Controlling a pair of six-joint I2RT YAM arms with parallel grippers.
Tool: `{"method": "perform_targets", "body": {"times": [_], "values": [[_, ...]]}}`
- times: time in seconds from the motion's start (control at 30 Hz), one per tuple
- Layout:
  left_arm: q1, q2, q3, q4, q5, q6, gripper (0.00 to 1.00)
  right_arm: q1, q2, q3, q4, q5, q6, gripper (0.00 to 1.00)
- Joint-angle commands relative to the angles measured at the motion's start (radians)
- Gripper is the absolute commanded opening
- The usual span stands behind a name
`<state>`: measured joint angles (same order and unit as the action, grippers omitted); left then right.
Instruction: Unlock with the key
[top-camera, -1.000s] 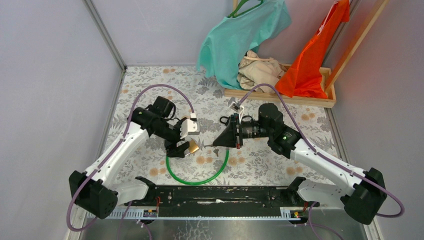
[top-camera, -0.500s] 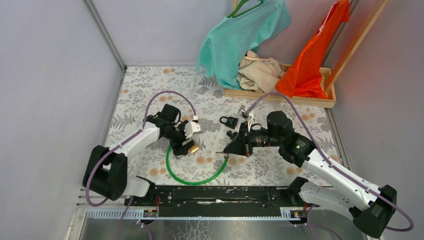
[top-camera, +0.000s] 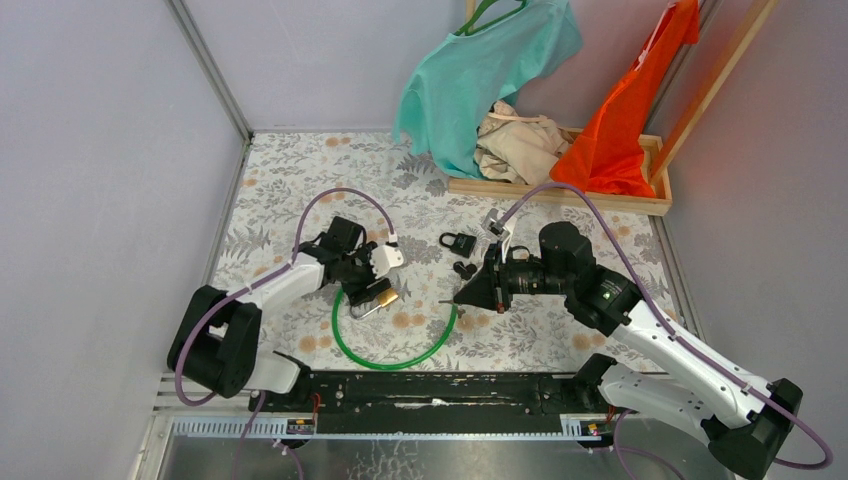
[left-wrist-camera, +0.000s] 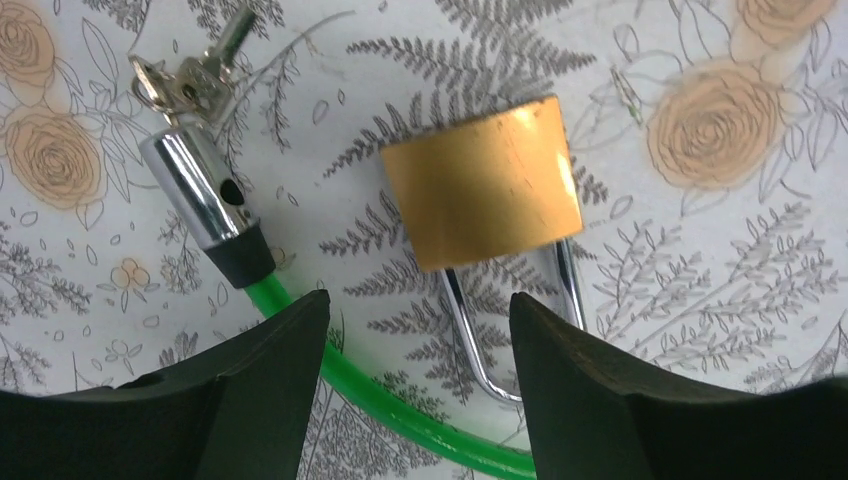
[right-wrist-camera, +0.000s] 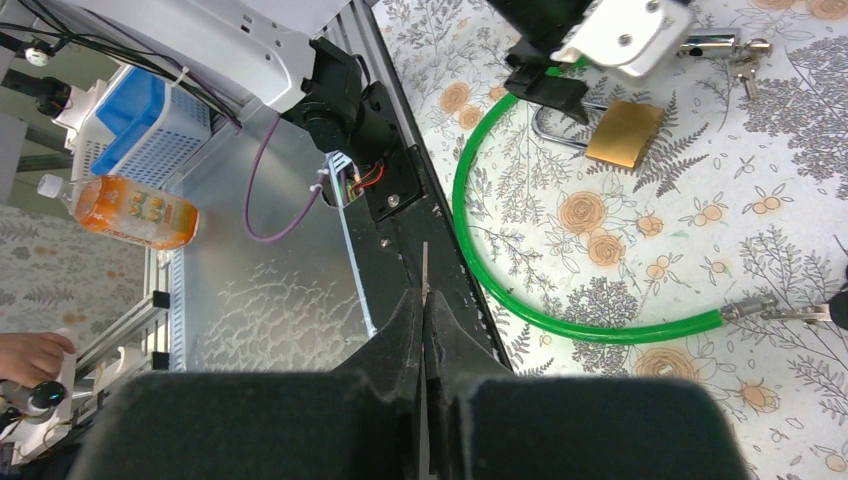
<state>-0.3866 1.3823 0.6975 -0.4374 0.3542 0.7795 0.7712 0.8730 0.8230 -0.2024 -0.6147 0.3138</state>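
So the square brass padlock (left-wrist-camera: 483, 180) lies flat on the floral surface (left-wrist-camera: 700, 300), mid-frame in the left wrist view. The left pincer (left-wrist-camera: 415, 310) gapes over its shackle (left-wrist-camera: 465, 340), presumably to steady it. Meanwhile the right pincer (right-wrist-camera: 424, 305) pinches a thin silver key (right-wrist-camera: 424, 265), blade out for inserting.

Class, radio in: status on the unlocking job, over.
Left gripper open, straddling the brass padlock shackle. Right gripper shut on key, clear of the lock. Green cable lies alongside, not blocking.
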Motion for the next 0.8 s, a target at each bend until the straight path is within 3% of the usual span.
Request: {"method": "perform_targets", "body": {"times": [0.0,0.13,0.3,0.77], "values": [[0.013,-0.092,-0.013,-0.105,0.004,0.199,0.74,-0.003,-0.009,0.053,0.004,0.028,-0.012,0.0],[0.041,-0.139,0.024,-0.328,0.056,0.382,0.75,-0.003,-0.018,0.051,-0.005,0.039,-0.01,0.0],[0.045,-0.157,0.017,-0.642,0.141,0.841,0.76,-0.003,-0.026,0.043,-0.01,0.046,-0.017,0.0],[0.037,0.002,0.074,-0.564,0.102,0.932,0.55,-0.003,-0.034,0.048,-0.007,0.066,-0.011,0.0]]}}
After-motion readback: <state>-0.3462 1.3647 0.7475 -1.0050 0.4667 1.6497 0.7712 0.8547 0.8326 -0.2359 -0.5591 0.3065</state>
